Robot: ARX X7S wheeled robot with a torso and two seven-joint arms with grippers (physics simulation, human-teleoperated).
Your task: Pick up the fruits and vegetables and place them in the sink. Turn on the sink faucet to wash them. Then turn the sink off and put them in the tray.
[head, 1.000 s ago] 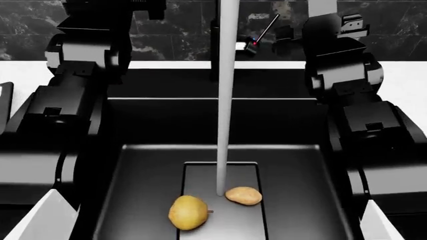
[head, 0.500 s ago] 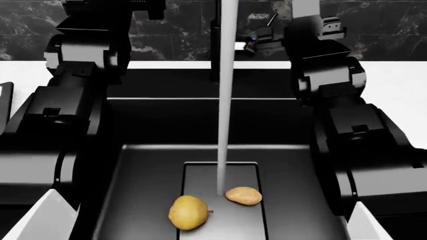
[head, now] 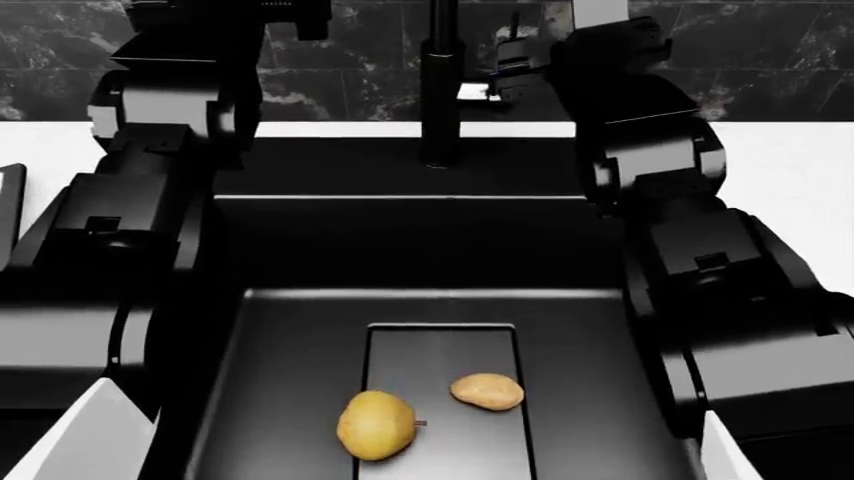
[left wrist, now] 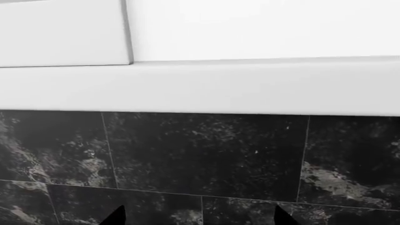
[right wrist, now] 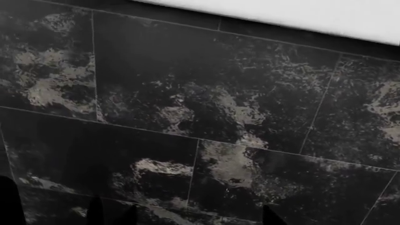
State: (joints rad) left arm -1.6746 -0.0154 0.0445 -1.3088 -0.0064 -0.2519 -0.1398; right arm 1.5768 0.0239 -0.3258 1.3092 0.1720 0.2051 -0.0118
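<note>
Fruit: the yellow egg-shaped fruit [head: 376,424] and tan oval potato [head: 487,391] lay apart on the matte black sink's [head: 287,340] drain plate.
Room: open floor surrounded them.
Faucet: my right arm crowded the black faucet column [head: 441,85].
Jaws: both sets faced dark marble tiles [right wrist: 206,108], tips spread.

Both the blocky glossy black left arm [head: 134,200] and its twin right arm [head: 707,270] carried pale grey panels and rounded joint housings.

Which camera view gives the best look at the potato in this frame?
The head view. The potato lies in full sight on the drain plate of the sink, beside the yellow fruit. Both wrist views face the dark marbled wall tiles and show none of it.
</note>
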